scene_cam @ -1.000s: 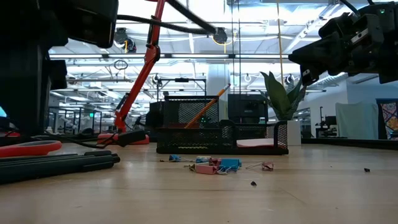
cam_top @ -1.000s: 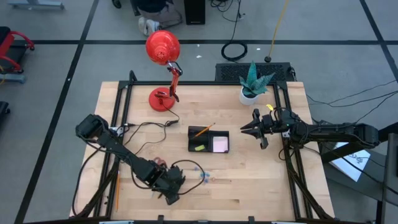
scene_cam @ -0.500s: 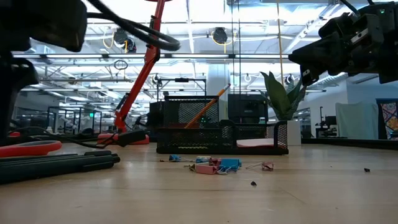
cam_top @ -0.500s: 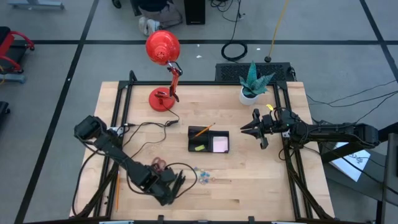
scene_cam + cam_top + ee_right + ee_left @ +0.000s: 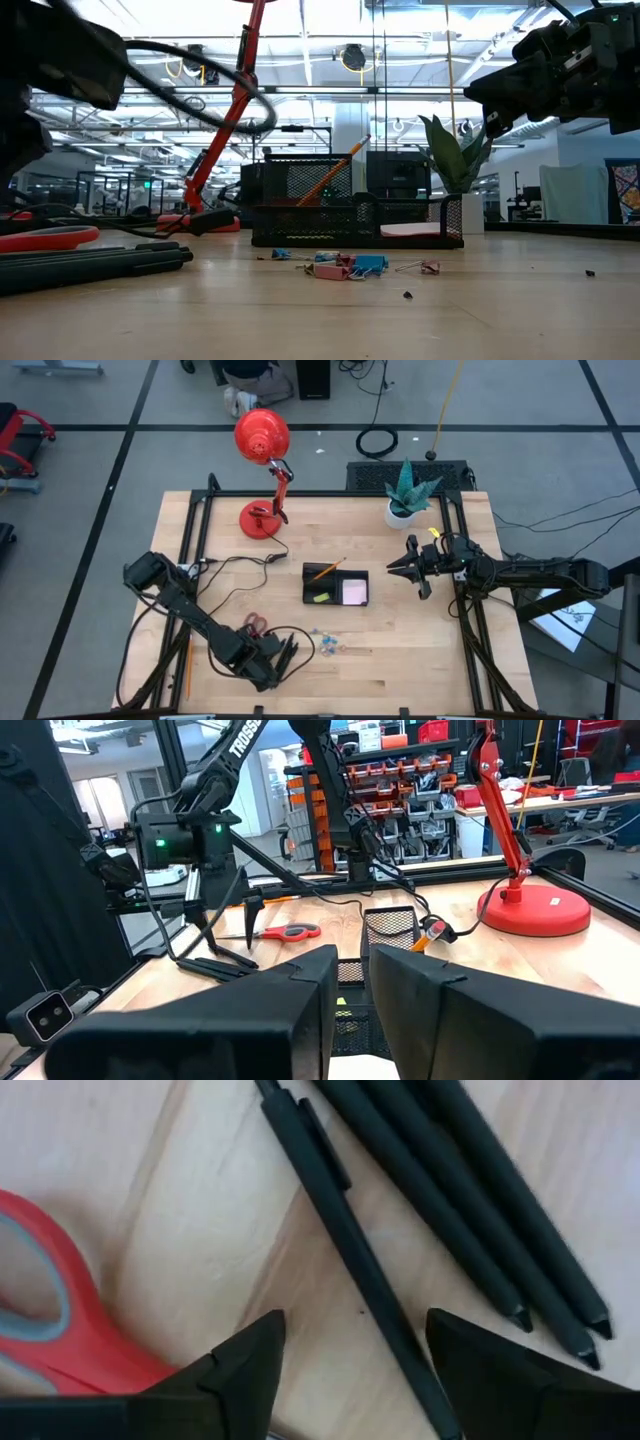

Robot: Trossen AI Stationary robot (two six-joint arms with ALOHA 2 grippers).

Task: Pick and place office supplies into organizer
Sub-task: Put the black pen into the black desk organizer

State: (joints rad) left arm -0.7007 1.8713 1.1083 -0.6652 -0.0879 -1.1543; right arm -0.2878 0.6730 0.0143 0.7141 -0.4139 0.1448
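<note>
Setting: robotics lab or workshop. Evidence: wooden workbench [image 5: 400,660] on grey taped floor; shelves of red parts bins [image 5: 400,795] at upper centre; ceiling trusses with strip lights [image 5: 330,60] across the top.

Slim matte black pens [image 5: 440,1190] lie on the pale wooden table [image 5: 220,1230]; the plastic scissors handles [image 5: 45,1320] are red, lined grey-blue inside.

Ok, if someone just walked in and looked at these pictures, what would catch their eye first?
Probably the red desk lamp at the table's far edge. Next, the left tool with fingers spread over black pens beside red-handled scissors near the front. The black organizer sits mid-table, an orange pencil leaning in it.
</note>
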